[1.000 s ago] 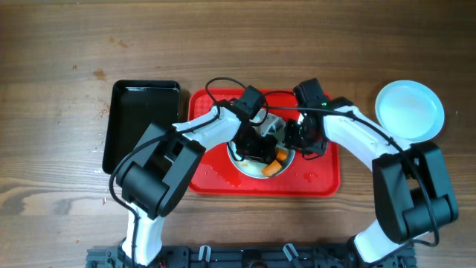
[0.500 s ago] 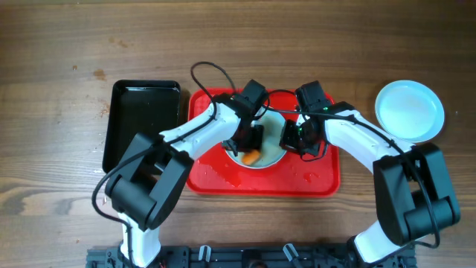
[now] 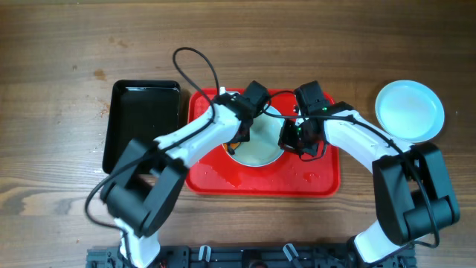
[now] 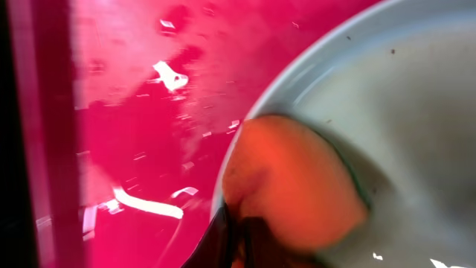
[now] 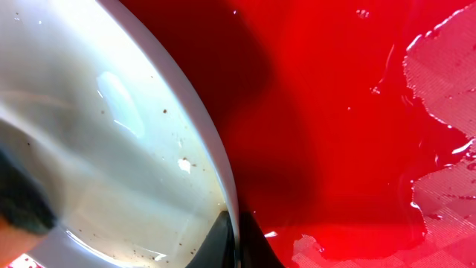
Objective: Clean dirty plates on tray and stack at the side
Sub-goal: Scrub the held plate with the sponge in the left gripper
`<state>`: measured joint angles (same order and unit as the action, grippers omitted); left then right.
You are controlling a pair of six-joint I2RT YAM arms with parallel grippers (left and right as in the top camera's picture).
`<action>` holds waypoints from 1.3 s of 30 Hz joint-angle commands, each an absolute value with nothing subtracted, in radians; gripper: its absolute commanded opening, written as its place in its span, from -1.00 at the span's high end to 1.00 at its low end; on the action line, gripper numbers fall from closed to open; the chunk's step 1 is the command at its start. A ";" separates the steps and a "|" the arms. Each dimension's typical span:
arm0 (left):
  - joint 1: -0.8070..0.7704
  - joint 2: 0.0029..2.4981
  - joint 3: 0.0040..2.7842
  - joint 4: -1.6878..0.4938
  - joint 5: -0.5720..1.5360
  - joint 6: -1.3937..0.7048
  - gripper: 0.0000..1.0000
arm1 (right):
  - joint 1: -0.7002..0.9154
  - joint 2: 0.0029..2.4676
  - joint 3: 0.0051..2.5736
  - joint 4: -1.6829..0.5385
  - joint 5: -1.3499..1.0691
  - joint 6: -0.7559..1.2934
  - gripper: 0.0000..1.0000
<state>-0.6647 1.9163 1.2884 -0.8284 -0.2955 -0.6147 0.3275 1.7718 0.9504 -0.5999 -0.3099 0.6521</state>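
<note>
Since the overhead frame half a second ago, the left gripper (image 3: 239, 138) has carried the orange sponge (image 4: 297, 193) from the near middle of the soiled plate (image 3: 262, 149) to the plate's left rim. In the overhead view the sponge is now mostly hidden under the gripper. The right gripper (image 3: 292, 138) has kept its place at the opposite rim.

1. Left gripper: in the left wrist view we see its dark fingers (image 4: 223, 240) clamped on the lower end of the sponge. The sponge lies across the plate rim, partly over the wet floor of the tray (image 4: 134, 112).
2. Right gripper: in the right wrist view we see its fingers (image 5: 220, 237) pinching the rim of the soiled plate, one on each side of the edge. Small brown specks and a water film show on the plate surface.
3. Soiled plate: it sits inside the red tray, towards the far side. Water pools on the tray floor to its right.
4. Second plate (image 3: 409, 110): it rests on the table (image 3: 67, 45), well apart from the tray on the right.
5. Black tray (image 3: 141, 123): it lies just beside the red tray on the left.
</note>
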 commanded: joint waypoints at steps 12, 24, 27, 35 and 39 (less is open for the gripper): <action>-0.406 1.514 1.283 -1.155 -0.271 -0.588 0.92 | 0.324 1.737 1.026 -0.670 -0.091 0.587 0.92; -0.318 1.605 1.233 -1.034 0.062 -0.381 0.64 | 0.324 1.633 1.041 -0.705 -0.096 0.582 0.91; -0.318 1.708 1.192 -0.977 0.145 -0.384 0.32 | 0.324 1.633 1.041 -0.703 -0.105 0.577 0.23; -0.318 1.888 1.187 -0.883 0.194 -0.478 0.05 | 0.324 1.633 1.041 -0.699 -0.105 0.551 0.17; -0.318 1.891 1.187 -0.775 0.194 -0.574 0.17 | 0.324 1.633 1.041 -0.698 -0.105 0.550 0.24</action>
<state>-0.3222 1.8778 1.1892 -0.8326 0.1822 -0.4835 0.3256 1.6451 1.0222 -0.7013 -0.1001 0.5697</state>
